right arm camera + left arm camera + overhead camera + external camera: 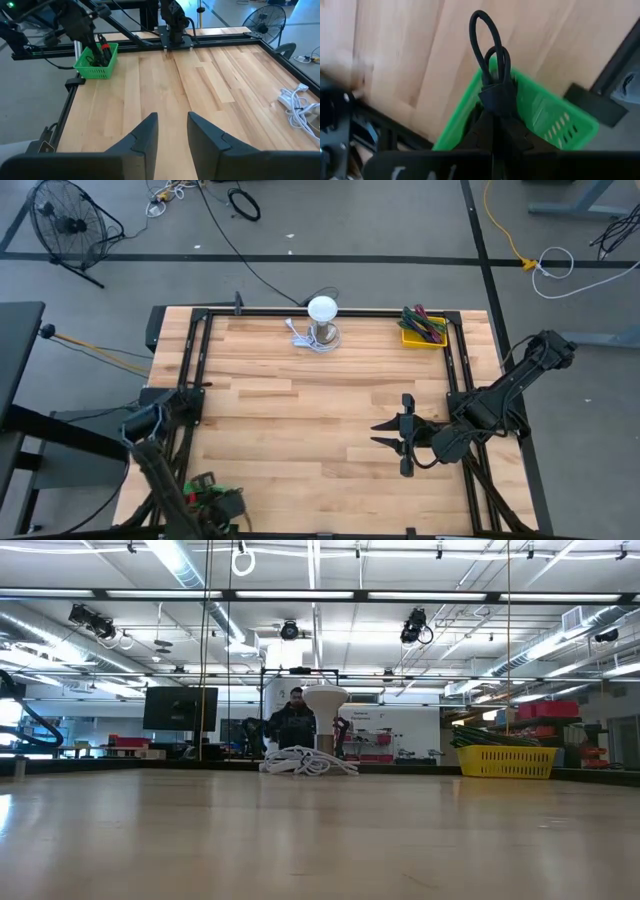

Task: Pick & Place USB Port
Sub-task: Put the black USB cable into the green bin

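At the near left corner of the pale butcher-block wooden table [300, 420] we see the left gripper [495, 107] held above a small green perforated plastic basket [545, 117], also visible at that corner from above [215, 498]. Its fingers are clenched on a black looped cable [487, 47], whose two loops rise above the fingertips; from the right wrist view we make out dark cables and something red inside the same basket [97, 57].

At the far middle of the table stands a white dome-shaped lamp on a round metal base [322, 320], and just beside it, on its left, lies the white USB power strip with its coiled white cord [300, 335]. The low view shows that cord as a loose white heap [305, 762] in front of the lamp, and the right wrist view shows the strip as a flat white bar with looped cord [295, 107].

Farther right, at the far right corner, sits a yellow plastic basket [422, 332] holding coloured cables.

The right gripper [385, 434] hovers over bare wood near the right edge, its fingers [145, 135] apart and holding nothing.
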You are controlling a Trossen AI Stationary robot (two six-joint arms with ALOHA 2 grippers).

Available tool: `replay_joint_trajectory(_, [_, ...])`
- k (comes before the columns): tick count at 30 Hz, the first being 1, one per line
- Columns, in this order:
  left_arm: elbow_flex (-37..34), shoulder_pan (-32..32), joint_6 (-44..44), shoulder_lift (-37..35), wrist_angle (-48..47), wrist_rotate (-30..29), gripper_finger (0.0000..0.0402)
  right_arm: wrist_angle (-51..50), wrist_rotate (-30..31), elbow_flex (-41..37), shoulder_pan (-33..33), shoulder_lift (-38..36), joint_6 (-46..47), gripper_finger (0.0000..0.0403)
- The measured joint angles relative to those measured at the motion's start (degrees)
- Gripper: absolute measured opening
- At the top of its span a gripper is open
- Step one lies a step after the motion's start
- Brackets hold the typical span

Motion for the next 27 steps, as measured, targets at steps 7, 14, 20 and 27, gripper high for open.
replay_joint_trajectory(7, [0.0, -6.2, -10.67, 0.0, -0.98, -0.24, 0.0011, 0.0, -0.01, 0.0, 0.0, 0.0, 1.31, 0.0104])
replay_joint_trajectory(14, [-0.08, -10.72, -13.66, 0.0, -1.07, -2.56, 0.0013, 0.0, -0.04, 0.0, -0.01, 0.0, 1.33, 0.0104])
replay_joint_trajectory(20, [-0.09, -12.43, -17.0, 0.0, -1.02, -3.16, 0.0012, 0.0, -0.17, 0.0, -0.02, 0.0, 2.36, 0.0104])
replay_joint_trajectory(27, [-0.11, -12.5, -16.59, 0.0, -1.02, -3.89, 0.0017, 0.0, -0.09, 0.0, 0.0, 0.0, 2.21, 0.0104])
